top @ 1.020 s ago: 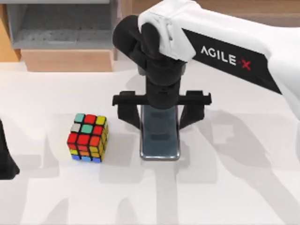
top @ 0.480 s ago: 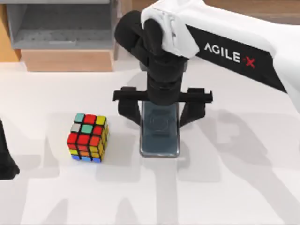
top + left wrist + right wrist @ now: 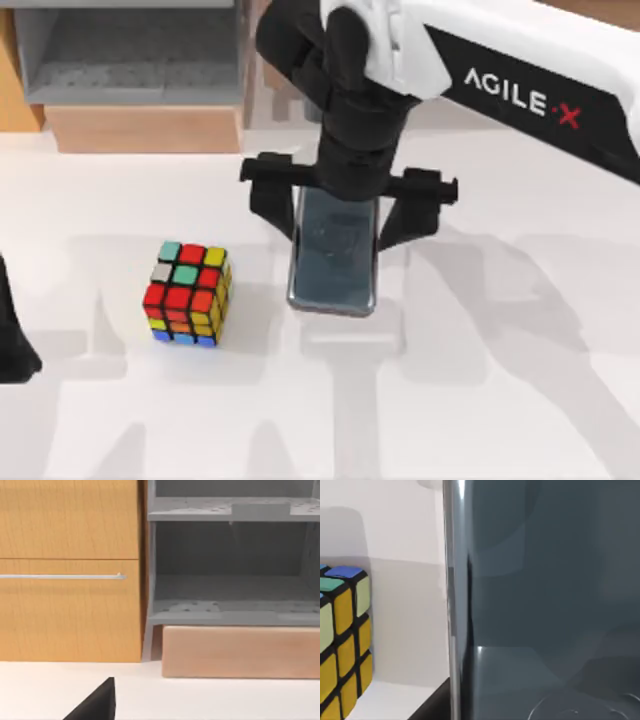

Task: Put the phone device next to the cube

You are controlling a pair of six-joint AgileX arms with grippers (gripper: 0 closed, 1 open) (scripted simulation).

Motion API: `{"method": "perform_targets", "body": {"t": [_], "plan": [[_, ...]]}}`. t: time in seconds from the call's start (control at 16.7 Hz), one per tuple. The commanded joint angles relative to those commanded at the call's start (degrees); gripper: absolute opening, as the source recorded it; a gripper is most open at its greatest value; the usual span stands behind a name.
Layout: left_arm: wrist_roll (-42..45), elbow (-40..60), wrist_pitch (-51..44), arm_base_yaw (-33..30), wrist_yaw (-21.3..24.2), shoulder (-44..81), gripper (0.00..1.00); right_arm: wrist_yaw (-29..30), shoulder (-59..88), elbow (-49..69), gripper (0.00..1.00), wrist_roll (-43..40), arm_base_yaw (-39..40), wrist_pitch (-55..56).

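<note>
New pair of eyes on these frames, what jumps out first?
The right gripper, hanging from the big white arm that reaches in from the table's right, is closed on the dark glossy phone near the middle of the table. The bright multicoloured cube sits to the phone's left, apart from it with bare table between. The left gripper is parked at the table's left edge.

The right arm [image 3: 520, 80] is white with a black band lettered AGILE-X, ending in a black claw [image 3: 340, 215].
</note>
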Motion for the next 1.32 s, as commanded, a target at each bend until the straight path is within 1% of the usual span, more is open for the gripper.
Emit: {"method": "perform_targets", "body": {"t": [0.48,0.72,1.02,1.32], "plan": [[0.0,0.0,0.0,0.0,0.0,0.0,1.0,-4.0,-2.9,0.4,0.0,1.4,-0.4,2.5],[0.0,0.0,0.0,0.0,0.0,0.0,1.0,-5.0,-3.6,0.2,0.0,1.5,-0.2,4.0],[0.0,0.0,0.0,0.0,0.0,0.0,1.0,-4.5,-3.3,-0.8,0.0,1.0,0.3,6.0],[0.0,0.0,0.0,0.0,0.0,0.0,1.0,-2.0,-1.4,-2.7,0.0,-0.4,1.1,7.8]]}}
